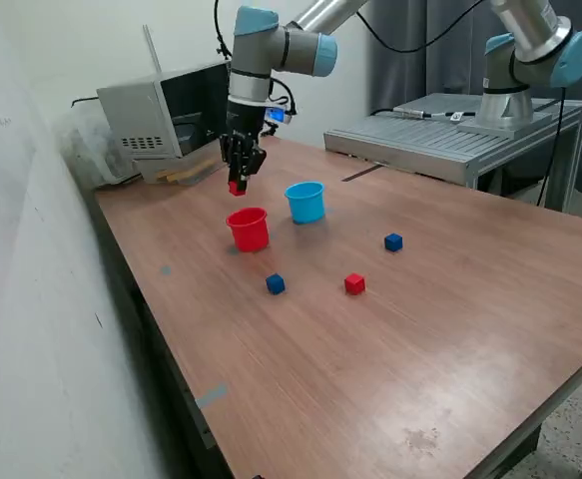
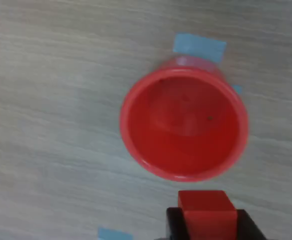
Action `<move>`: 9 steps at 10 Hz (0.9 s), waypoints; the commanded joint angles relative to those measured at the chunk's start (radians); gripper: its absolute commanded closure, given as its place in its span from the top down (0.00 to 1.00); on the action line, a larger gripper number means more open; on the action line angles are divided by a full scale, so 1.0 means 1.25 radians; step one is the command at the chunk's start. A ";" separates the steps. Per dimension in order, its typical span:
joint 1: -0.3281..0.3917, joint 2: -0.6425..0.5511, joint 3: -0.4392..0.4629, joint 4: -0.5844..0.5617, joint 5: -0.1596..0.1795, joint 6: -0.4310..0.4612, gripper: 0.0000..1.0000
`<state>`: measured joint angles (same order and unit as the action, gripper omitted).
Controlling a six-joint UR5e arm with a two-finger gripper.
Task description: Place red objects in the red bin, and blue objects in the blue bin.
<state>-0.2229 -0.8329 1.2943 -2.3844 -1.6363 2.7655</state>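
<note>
My gripper (image 1: 238,184) is shut on a red cube (image 1: 237,187) and holds it in the air above the red cup (image 1: 249,229), slightly behind it. In the wrist view the red cube (image 2: 207,212) sits between the black fingers (image 2: 175,225), and the red cup (image 2: 184,125) stands open and empty below. The light-blue cup (image 1: 305,202) stands just to the exterior view's right of the red cup. On the table lie a second red cube (image 1: 354,284) and two dark-blue cubes (image 1: 276,284) (image 1: 393,241).
A grey box-shaped device (image 1: 161,120) stands at the table's back corner. A second robot arm (image 1: 530,60) on a metal platform (image 1: 450,135) is at the back right. Blue tape marks (image 2: 199,46) are on the wooden table (image 1: 420,349).
</note>
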 commanded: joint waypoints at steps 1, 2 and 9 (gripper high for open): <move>-0.022 0.015 -0.006 -0.001 0.000 0.000 0.00; -0.021 0.014 -0.001 -0.001 0.001 0.000 0.00; -0.007 -0.062 0.076 0.016 0.005 0.001 1.00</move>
<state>-0.2449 -0.8376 1.3125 -2.3798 -1.6344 2.7659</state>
